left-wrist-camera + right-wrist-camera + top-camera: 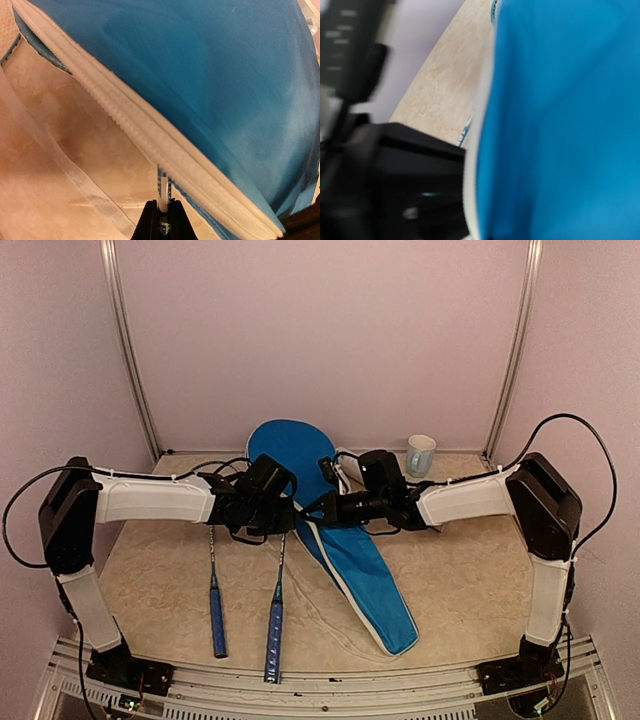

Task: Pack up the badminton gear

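Two rackets (217, 615) are at the tabletop's (470, 580) near edge, left of centre. The left end effector (162, 207) is clamped on the shaft of the right-hand racket (350, 560), mid-tabletop. The right end effector (335, 508) is closed beside it; what it grips, I can't tell. A mug (420, 454) stands back right.

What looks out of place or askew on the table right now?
Nothing spilled or damaged. The blue cover lies diagonally with its head end tipped up at the back, one racket lies outside it, the other is held with its head going into the cover, and a pale mug stands at the back right, which is not badminton gear.
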### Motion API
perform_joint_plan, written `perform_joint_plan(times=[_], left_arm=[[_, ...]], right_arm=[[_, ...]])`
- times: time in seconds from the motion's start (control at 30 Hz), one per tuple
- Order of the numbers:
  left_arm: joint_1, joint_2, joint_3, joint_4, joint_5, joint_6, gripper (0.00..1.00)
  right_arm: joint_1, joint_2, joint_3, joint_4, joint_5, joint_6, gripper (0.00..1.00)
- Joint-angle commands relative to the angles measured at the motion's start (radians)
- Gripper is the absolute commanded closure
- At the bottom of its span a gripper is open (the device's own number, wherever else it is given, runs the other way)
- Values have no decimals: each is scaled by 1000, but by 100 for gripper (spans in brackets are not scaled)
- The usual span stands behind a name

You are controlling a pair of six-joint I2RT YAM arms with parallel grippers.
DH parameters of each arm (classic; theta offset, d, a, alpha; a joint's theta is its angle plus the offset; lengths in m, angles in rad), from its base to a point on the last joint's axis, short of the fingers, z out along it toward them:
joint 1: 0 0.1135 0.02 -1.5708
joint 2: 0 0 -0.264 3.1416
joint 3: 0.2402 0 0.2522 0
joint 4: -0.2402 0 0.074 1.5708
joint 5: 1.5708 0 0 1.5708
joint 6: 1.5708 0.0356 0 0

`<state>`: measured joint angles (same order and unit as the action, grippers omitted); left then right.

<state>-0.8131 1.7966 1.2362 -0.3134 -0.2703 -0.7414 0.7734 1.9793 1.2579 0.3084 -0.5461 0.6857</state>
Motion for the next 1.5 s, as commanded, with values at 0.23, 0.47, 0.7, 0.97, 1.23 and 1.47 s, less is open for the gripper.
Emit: perform_joint_plan(times=[0.23,0.47,0.7,0.97,1.23,1.47], left_arm=[[93,154,40,211,116,-54,100],[104,252,75,203,157,-3,100],[119,273,93,195,175,3,100],[132,274,100,191,182,11,100],[135,284,102,198,185,15,100],[135,290,108,199,191,20,100]], right_arm=[[-33,-13,-47,-36,6,-20,85],[-10,-153,-113,-236,110,-188,57],[150,-256,-153,-509,498,-409,53],[320,-222,-159,-676,776,-410,54],[391,-174,-169,-786,989,-340,52],[419,-57,-118,-878,1131,-299,55]])
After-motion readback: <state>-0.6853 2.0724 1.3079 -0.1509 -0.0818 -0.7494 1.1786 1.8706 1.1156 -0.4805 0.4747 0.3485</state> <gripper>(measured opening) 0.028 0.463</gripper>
